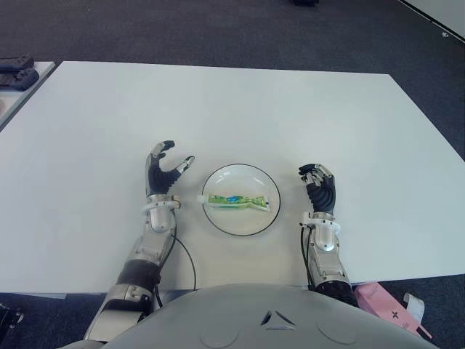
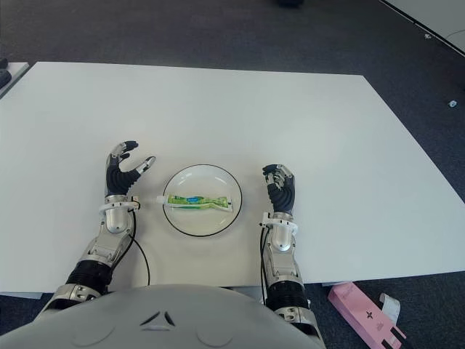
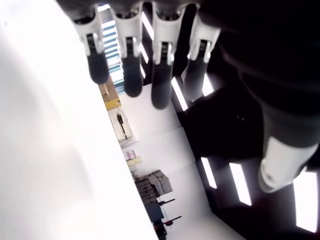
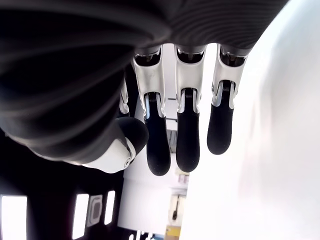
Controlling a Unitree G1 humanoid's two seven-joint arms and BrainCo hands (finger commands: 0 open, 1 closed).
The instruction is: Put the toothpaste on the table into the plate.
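- The toothpaste tube [image 1: 239, 201], green and white, lay inside the white plate [image 1: 218, 224], its long axis running side to side across the plate, with the white cap end poking over the plate's left rim toward the left hand.
- The plate sat on the white bench [image 1: 232, 109], near the bench's front edge, directly in front of the robot.
- The left hand [image 1: 166, 171] showed just beside the plate on its left side, fingers spread and raised, thumb angled toward the plate, holding nothing; its wrist view showed straight fingers with only open room behind them.
- The right hand [image 1: 318, 185] showed just beside the plate on its right side, fingers loosely bent but apart, with nothing in them; whether it touched the bench could not be told.
- The tube lay between the two hands, the cap end nearest the left hand and the flat crimped end nearer the right.
- Judging from this layout, the task looked done: the tube was in the plate and neither hand gripped it, so what remained seemed to be only drawing the left hand clear without nudging the overhanging cap.
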